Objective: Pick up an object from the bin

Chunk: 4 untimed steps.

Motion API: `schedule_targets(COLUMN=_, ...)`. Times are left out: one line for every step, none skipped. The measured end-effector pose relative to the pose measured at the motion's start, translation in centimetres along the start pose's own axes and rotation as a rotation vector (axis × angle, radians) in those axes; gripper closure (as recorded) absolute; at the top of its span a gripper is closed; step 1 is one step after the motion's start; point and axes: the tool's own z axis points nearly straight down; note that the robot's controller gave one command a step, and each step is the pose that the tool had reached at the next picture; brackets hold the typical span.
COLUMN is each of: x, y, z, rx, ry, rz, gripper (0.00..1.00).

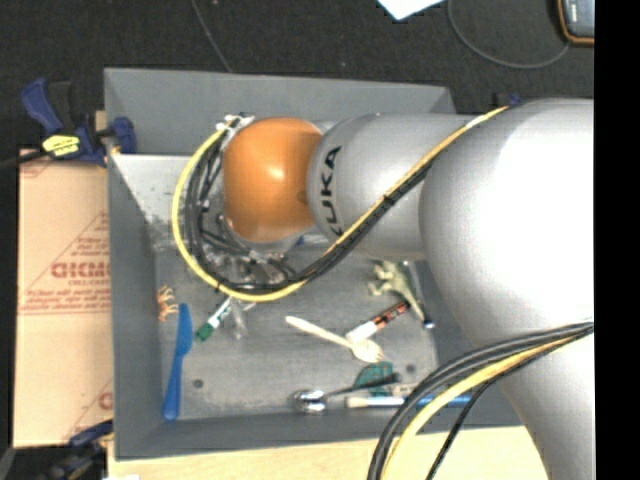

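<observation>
Matt metal bin, glossy robot shell, plastic oddments.
The grey sheet-metal bin (135, 288) looks dull and faintly scuffed. The orange domed wrist cover (265, 178) is smooth and glossy, and the silver arm casing (400, 188) is satin-smooth. The long blue stick (178, 363) and cream spoon (335, 336) look like plain plastic, while the small silvery piece (312, 400) shines like metal.

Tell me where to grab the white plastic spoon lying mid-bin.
Take the white spoon by the middle of its handle, probably straight down from above, closing across its narrow width. It lies flat on the bin floor, handle slanting toward the upper left, a marker's white end touching it near the head.
</observation>
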Motion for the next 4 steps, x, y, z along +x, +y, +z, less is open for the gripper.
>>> schedule_targets(x=0.0, y=-1.2, z=-4.5, rx=0.0, ry=-0.009, rz=0.096, gripper=0.0)
schedule_targets(x=0.1, y=-0.5, z=1.1, rx=-0.001, ry=0.001, rz=-0.022, gripper=0.0)
schedule_targets(x=1.2, y=-2.8, z=0.8, rx=0.003, ry=-0.01, rz=-0.226, gripper=0.0)
schedule_targets(x=0.1, y=-0.9, z=0.9, rx=-0.001, ry=-0.008, rz=-0.052, gripper=1.0)
